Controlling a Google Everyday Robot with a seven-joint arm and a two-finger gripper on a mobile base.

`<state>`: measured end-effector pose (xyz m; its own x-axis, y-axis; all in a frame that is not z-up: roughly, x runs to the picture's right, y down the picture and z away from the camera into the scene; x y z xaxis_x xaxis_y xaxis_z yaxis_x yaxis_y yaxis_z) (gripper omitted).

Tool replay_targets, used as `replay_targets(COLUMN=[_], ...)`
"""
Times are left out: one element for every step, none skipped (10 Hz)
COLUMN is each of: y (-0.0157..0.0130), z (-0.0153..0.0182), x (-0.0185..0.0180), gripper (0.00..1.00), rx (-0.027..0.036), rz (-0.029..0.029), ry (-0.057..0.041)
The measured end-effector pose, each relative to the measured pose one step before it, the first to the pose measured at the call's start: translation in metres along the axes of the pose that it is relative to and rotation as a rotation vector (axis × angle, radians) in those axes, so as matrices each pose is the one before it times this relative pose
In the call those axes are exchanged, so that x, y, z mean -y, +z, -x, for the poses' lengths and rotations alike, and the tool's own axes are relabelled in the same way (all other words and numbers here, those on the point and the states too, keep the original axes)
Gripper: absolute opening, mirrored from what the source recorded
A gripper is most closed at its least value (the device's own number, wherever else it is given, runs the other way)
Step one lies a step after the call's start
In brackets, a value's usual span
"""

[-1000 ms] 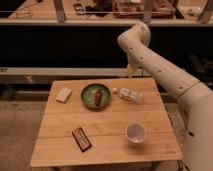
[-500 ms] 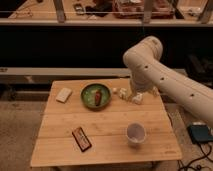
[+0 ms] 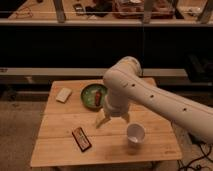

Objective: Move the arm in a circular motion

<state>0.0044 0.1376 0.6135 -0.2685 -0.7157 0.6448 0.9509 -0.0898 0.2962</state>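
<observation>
- The thick cream-white tubular robot arm [image 3: 150, 95] enters from the right edge. It bends at a rounded elbow above the light wooden slatted table [image 3: 60, 125] and turns down toward the tabletop.
- The pale gripper [image 3: 105, 119] hangs below the wrist, high over the middle of the table. It is just in front of the round green bowl [image 3: 89, 91] and left of the white cup [image 3: 135, 134].
- Gripper state: part open. Nothing is seen held in it.
- Handling judgement: the arm looks stiff, heavy and smooth-shelled. The task calls for its own sweep, so no hold on any object is required.
- Also on the table: a pale square block [image 3: 63, 94] at the far left, and a dark flat packet with an orange edge [image 3: 81, 139] near the front.
- Risk judgement: with the gripper this high, a circular sweep is unlikely to clip the cup or the bowl, so lifting it first seems unnecessary.
</observation>
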Motion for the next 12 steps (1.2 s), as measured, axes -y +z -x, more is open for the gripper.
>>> replay_targets(y=[0.01541,0.02230,0.01415,0.01678,0.00875,0.00203,-0.00031,-0.00390,-0.00949,-0.00749,-0.01000,-0.01210], z=[-0.01889,-0.03362,-0.02352,-0.03239,-0.02816,-0.03038,-0.01690,-0.01493,-0.00881,-0.00112,0.00396,0.01440], x=[0.02148,0.01608,0.00155,-0.00710,-0.01721,-0.02801,-0.02044,-0.02559,-0.03297,-0.02056,-0.02364,-0.02824], gripper=[0.75,0.75,0.75,0.75,0.75,0.75,0.75,0.75,0.75,0.75,0.75,0.75], rx=[-0.00817,-0.01951,-0.01392,-0.01594,-0.01347,-0.01074,-0.00476,-0.00879,-0.00925,-0.00504,-0.00422,0.00492], rz=[-0.05291,-0.04786,-0.01239,0.00606,0.02595,0.05108,0.03789,0.04206,0.05475,0.03145,0.03300,0.04056], ry=[-0.07461,-0.09595,-0.05868,-0.07944,-0.06711,-0.07186,-0.03575,-0.01952,0.00751,0.01742,0.03433,0.05898])
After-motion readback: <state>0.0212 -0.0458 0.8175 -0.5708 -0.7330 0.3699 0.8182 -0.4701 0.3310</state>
